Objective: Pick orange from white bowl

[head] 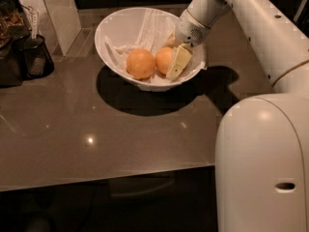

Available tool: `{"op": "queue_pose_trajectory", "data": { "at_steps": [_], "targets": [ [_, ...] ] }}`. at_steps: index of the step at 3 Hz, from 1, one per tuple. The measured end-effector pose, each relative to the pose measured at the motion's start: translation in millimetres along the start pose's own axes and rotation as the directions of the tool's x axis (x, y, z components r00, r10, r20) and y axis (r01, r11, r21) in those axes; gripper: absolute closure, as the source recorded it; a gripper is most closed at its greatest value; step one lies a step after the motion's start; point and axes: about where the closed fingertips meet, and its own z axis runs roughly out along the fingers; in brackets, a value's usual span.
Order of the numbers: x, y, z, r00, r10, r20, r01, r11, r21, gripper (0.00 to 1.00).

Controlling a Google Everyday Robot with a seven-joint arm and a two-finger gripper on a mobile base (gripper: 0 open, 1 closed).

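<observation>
Orange half behind gripper, in bowl

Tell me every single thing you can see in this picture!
white bowl: one, glossy white, on the table
orange: one, paler orange, right side of the bowl
second orange: one, deeper orange, in the bowl, left of the first
paper: crumpled, white, lining the bowl
table: one, shiny grey-brown
black container: one, far left on the table
white panel: one, standing upper left
robot body: white, lower right
arm: one, white, reaching in from the right
gripper: one, cream, inside the bowl beside the paler orange
</observation>
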Motion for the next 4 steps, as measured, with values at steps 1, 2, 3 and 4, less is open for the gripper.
{"op": "queue_pose_trajectory", "data": {
  "at_steps": [1, 2, 3, 4],
  "targets": [
    [3.8, -2.5, 9.4, 1.0, 0.015, -0.003, -0.015, 0.9998, -0.016, 0.37],
    [3.9, -2.5, 9.4, 1.0, 0.015, -0.003, -0.015, 0.9998, -0.016, 0.58],
    [6.1, -2.5, 10.7, 1.0, 0.024, -0.006, -0.024, 0.9995, -0.018, 0.81],
    [5.7, -3.0, 9.9, 1.0, 0.024, -0.006, -0.024, 0.9996, -0.017, 1.0]
  ]
}}
